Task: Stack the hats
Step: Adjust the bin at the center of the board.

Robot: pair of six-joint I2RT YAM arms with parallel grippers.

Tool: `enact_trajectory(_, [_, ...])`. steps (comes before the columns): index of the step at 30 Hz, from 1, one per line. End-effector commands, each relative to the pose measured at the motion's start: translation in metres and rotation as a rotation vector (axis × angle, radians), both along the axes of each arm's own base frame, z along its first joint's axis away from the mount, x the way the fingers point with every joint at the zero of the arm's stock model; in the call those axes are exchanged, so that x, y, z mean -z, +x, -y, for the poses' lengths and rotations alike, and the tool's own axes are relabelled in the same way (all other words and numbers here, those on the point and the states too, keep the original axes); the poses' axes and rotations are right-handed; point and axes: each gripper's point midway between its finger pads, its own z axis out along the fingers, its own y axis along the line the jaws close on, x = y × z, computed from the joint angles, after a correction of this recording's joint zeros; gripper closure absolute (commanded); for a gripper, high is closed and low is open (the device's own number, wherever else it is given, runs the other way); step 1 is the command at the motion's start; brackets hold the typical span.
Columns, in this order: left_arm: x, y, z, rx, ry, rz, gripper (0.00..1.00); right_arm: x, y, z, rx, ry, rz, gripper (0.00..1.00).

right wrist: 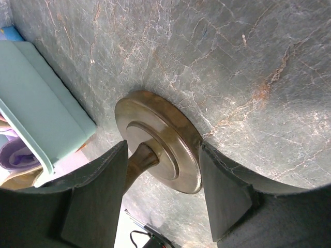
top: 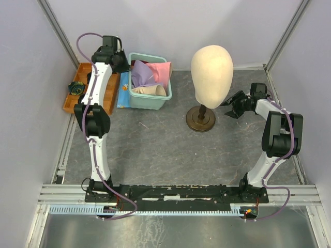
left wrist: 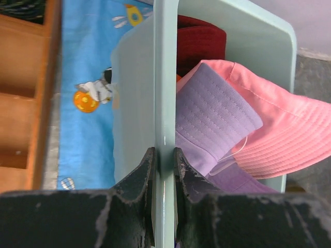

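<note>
Two arms reach over a grey marbled bench (top: 155, 150), one toward each side. At the far left a wooden compartment tray (top: 77, 101) lies against the wall with a dark green object (top: 76, 88) in one compartment; what it is I cannot tell. Just right of the tray is a blue cloth (left wrist: 83, 129) printed with cartoon rockets and an astronaut, lying flat and partly tucked under a teal bin (top: 150, 101).

The left tool (left wrist: 164, 160) is narrowed onto the bin's left wall, one finger on the outside and one on the inside, pinching the rim between them.

All the hats are inside the bin, loosely heaped rather than nested. The lavender hat (left wrist: 212, 119) lies on top near the gripped wall, and the pink hat (left wrist: 279, 129) spreads its brim over the bin's far right side, touching the lavender one. The dark red hat (left wrist: 201, 44) is pushed into a corner beneath them, and only a sliver of the orange hat (left wrist: 179, 78) shows at the wall. From above, the cream-beige hat (top: 152, 91) lies at the bin's near edge.

Right of the bin, well apart from it, a cream mannequin head (top: 211, 70) stands upright and bare on a dark round stand (right wrist: 160, 139).

The right tool (right wrist: 160, 191) is spread wide and held low beside the stand, its fingers (right wrist: 227, 196) short of the stem, gripping nothing.
</note>
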Motion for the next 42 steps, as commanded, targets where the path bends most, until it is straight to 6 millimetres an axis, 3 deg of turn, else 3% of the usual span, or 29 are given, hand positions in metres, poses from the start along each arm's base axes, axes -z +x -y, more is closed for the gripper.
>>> enact_trajectory(1, [-0.066,0.006,-0.028,-0.005,0.005,0.188,0.97,-0.024,0.005,-0.002,-0.014,0.0,0.076,0.36])
enact_trajectory(6, [-0.045,0.019,-0.05,0.002,0.008,0.17,0.97,-0.024,0.003,-0.003,-0.028,-0.006,0.073,0.36])
enact_trajectory(10, [-0.046,0.023,-0.055,-0.001,-0.045,0.171,0.97,-0.024,0.002,-0.002,-0.033,-0.011,0.069,0.36])
enact_trajectory(13, [-0.046,0.021,-0.038,0.041,-0.12,0.169,0.97,-0.024,0.005,-0.001,-0.028,-0.009,0.071,0.36])
enact_trajectory(18, [-0.056,0.012,0.015,0.143,-0.173,0.184,0.97,-0.025,0.009,-0.002,-0.026,-0.008,0.075,0.36])
enact_trajectory(26, [-0.036,0.005,0.074,0.201,-0.24,0.152,0.97,-0.021,0.006,-0.004,-0.034,-0.007,0.071,0.36])
enact_trajectory(36, [-0.031,0.018,0.1,0.158,-0.326,0.168,0.97,-0.018,0.002,-0.005,-0.048,-0.011,0.065,0.36])
enact_trajectory(42, [-0.012,0.031,0.086,0.076,-0.294,0.175,0.97,-0.021,0.001,-0.004,-0.057,-0.016,0.067,0.36])
